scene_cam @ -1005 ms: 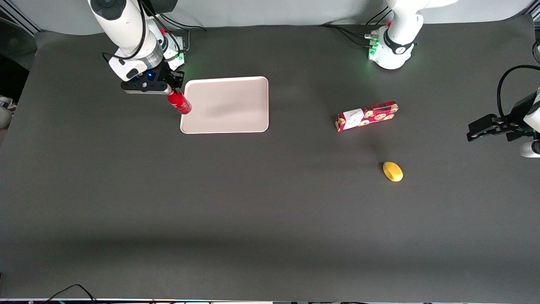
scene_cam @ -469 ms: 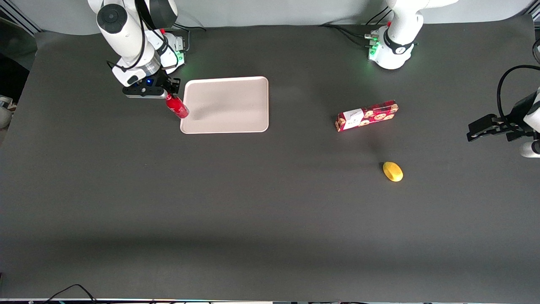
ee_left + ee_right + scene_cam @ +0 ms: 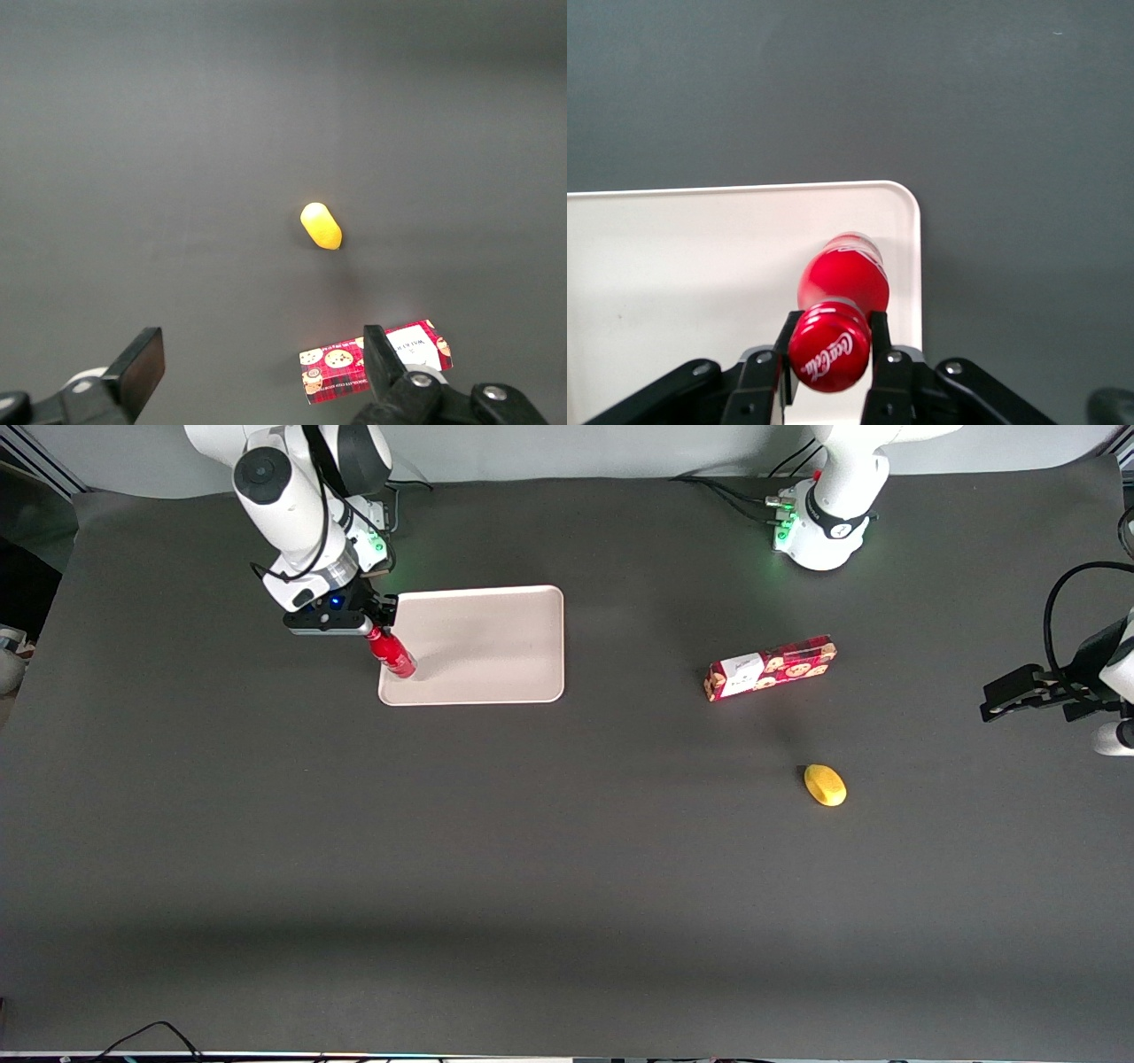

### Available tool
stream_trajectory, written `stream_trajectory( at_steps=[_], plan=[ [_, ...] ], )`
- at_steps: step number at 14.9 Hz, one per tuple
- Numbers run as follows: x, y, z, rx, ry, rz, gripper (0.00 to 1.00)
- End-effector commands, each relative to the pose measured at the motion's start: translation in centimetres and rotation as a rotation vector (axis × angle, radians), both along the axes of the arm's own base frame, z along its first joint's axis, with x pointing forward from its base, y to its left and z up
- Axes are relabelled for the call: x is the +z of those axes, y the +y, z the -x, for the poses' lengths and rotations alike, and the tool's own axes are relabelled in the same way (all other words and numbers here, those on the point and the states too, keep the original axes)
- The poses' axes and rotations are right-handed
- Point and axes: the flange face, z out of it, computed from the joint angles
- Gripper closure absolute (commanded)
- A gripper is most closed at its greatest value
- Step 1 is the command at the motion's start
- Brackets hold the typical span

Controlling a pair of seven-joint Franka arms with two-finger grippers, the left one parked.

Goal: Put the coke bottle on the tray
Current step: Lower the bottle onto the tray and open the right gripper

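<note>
Displacement since the earlier front frames: the hand (image 3: 379,631) has come lower but barely moved sideways, still beside the tray's end toward the working arm, and the coke bottle (image 3: 393,654) it carries still hangs at the tray's edge, near the corner nearer the front camera. Bottle is tilted in this view, cap uppermost in the hand. Tray is a flat cream rectangle with rounded corners and a low rim, matte surface. Bench (image 3: 567,868) covering is dark grey and dull. A red printed cookie box (image 3: 771,667) and a smooth yellow oval object (image 3: 825,785) lie toward the parked arm's end.

Left wrist view: same box (image 3: 372,361) and yellow object (image 3: 321,226), well apart.

Right wrist view: hand (image 3: 830,348) clamped on the glossy red bottle (image 3: 842,283) at the neck; white script on the cap. Bottle body over the tray (image 3: 673,266), near its rounded corner.
</note>
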Motion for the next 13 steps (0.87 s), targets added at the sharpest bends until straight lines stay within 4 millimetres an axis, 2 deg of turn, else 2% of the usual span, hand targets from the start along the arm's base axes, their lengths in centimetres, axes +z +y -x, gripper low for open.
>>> stream_trajectory(
  at_steps=[1, 4, 13],
  plan=[
    [-1.8, 1.0, -0.6, 0.017, -0.006, -0.036, 1.0],
    [-2.9, 2.0, 0.0, 0.048, 0.015, -0.019, 1.0],
    [-3.1, 1.7, 0.6, 0.072, 0.044, 0.008, 1.0]
  ],
)
